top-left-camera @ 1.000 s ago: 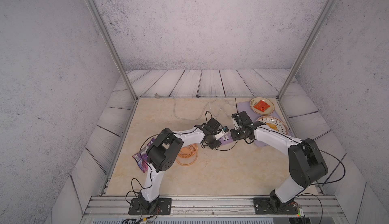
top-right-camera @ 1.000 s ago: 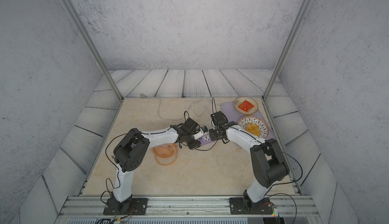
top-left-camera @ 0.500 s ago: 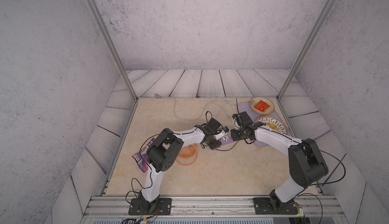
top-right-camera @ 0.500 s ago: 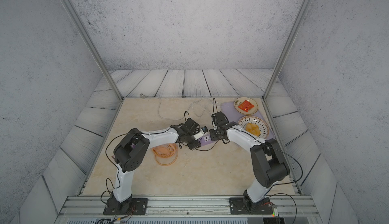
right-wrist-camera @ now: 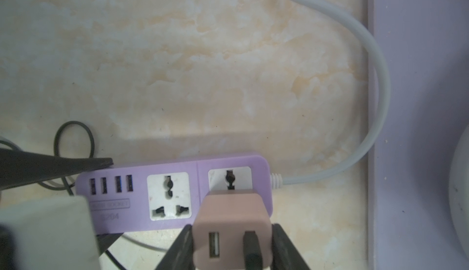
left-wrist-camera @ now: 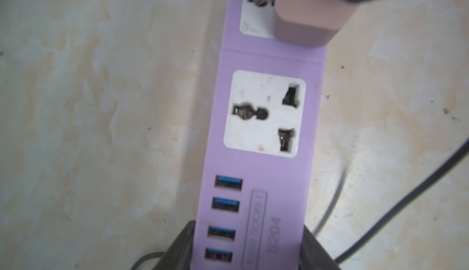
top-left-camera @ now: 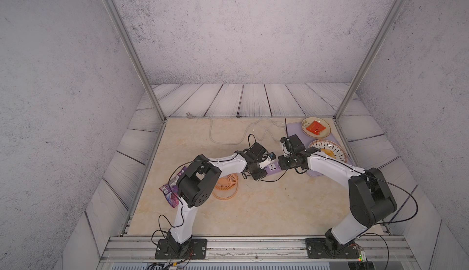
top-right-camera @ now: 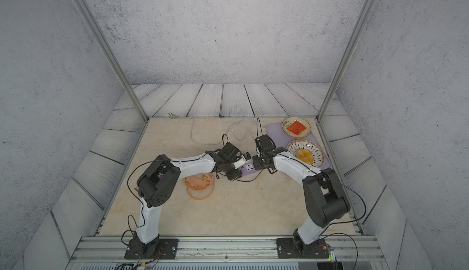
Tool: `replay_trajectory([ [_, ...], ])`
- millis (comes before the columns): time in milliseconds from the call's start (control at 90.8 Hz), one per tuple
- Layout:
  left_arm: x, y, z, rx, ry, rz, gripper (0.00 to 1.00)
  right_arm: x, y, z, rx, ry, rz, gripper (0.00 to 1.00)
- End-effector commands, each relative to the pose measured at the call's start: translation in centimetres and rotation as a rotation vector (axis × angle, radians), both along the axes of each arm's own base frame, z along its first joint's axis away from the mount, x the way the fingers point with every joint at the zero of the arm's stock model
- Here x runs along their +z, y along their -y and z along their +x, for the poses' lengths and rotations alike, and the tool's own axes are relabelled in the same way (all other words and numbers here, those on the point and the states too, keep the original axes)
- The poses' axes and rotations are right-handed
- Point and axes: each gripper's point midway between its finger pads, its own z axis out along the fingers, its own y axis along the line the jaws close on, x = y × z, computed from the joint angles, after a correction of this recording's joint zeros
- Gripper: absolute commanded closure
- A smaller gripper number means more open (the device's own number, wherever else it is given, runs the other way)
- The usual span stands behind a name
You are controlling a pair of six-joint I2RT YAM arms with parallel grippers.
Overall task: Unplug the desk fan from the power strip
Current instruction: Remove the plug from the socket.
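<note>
Power strip: 2 sockets, 4 USB; L jaws clamp it, R jaws clamp 1 plug.

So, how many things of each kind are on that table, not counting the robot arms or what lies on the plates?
Fan: 1
Power strip: 1
Plates: 2
Tray: 1
Packet: 1
Total: 6
</note>
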Motion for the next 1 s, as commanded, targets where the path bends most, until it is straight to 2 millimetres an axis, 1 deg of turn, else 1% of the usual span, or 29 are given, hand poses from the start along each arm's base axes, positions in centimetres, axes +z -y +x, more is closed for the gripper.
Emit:
replay_trajectory([
  [0, -1.0, -1.5, 0.3, 0.065, -0.011, 0.037, 0.95, 0.4, 0.0, -0.7, -0.036, -0.031, 0.033, 0.82],
  [99, -0.8, -1.4, 0.4, 0.065, -0.009, 0.033, 0.95, 0.6, 0.2, -0.6, -0.044, -0.019, 0.028, 0.82],
  [242, -0.8, -1.3, 0.4, 0.065, -0.008, 0.030, 0.96, 0.6, -0.6, -0.9, -0.007, -0.017, 0.053, 0.82],
  [506, -0.8, -1.1, 0.6, 0.068, -0.011, 0.025, 0.97, 0.5, -1.4, -1.2, 0.059, 0.012, -0.034, 0.83],
  [594, -0.8, -1.0, 0.6, 0.070, -0.012, 0.022, 0.97, 0.4, -1.7, -1.3, 0.061, 0.009, -0.019, 0.83],
  [705, -0.9, -1.0, 0.6, 0.069, -0.014, 0.024, 0.98, 0.8, -1.7, -1.2, 0.040, 0.018, 0.010, 0.83],
  [771, -0.9, -1.1, 0.5, 0.069, -0.014, 0.028, 0.98, 1.1, -1.6, -1.0, 0.023, 0.010, 0.040, 0.84],
  [881, -1.1, -1.3, 0.4, 0.070, -0.015, 0.034, 0.99, 1.5, -0.8, -0.7, -0.015, 0.003, 0.063, 0.84],
  [991, -1.1, -1.4, 0.5, 0.070, -0.010, 0.037, 0.99, 1.2, 0.2, -0.4, -0.079, -0.030, 0.114, 0.85],
])
